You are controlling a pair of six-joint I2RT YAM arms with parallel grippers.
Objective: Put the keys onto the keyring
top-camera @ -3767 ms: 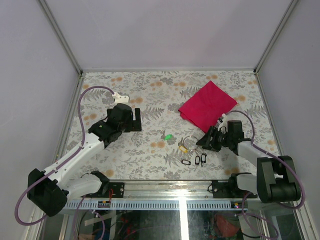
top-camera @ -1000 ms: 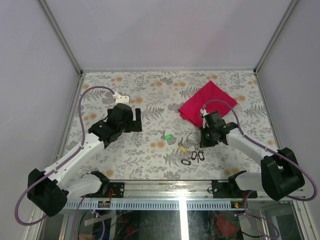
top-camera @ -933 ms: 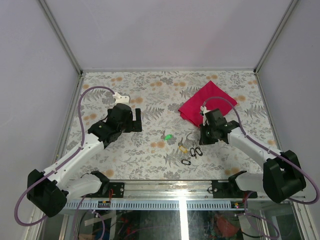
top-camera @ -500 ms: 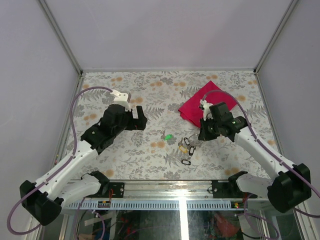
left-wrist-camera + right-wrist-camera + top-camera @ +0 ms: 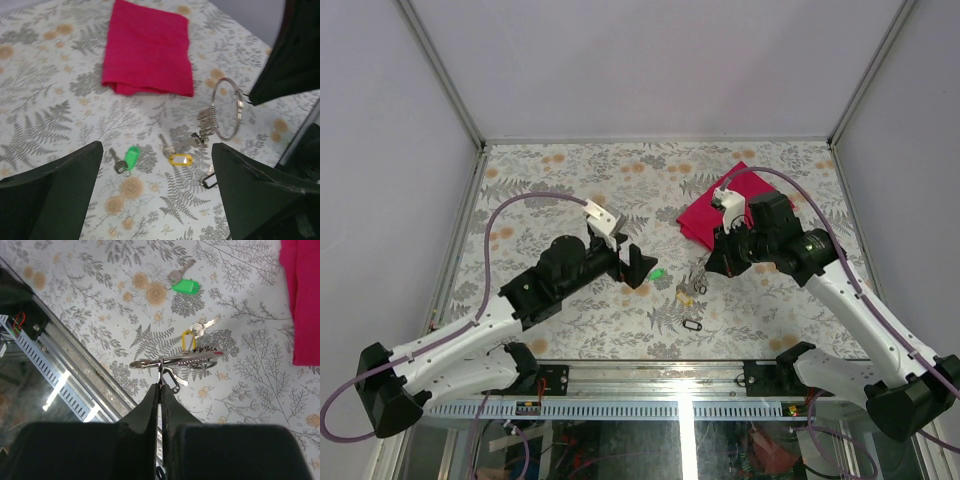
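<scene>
Right wrist view: the keyring [image 5: 175, 360] is seen edge-on, pinched between the tightly closed fingers of the right end effector [image 5: 160, 386] and held up off the worktop [image 5: 250, 390]. Whether the black tag [image 5: 169, 378] just beneath it hangs from the ring or lies on the surface cannot be told. In the left wrist view the ring stands upright, with something metallic bunched at its lower edge, too small to be identified. The left end effector [image 5: 157, 150] is spread wide with nothing between its fingers, and is aimed at the green-tagged key [image 5: 131, 156] and the yellow-tagged key [image 5: 181, 159], which lie near each other on the worktop below the ring. The red cloth [image 5: 150, 47] lies beyond them.

Trouble is judged most likely at the thin wire. With so narrow a grip, the ring could be twisted or pulled free if a key is pushed against it off-line. The small flat keys could also be skidded away instead of lifted if the wide fingers are lowered carelessly.

Compared with a second ago, the left arm has been moved a short way, from left of the worktop's centre to its centre. The right arm has been raised, the ring carried up with it. Of the three black tags once lined up near the front edge, only one is now seen there.
</scene>
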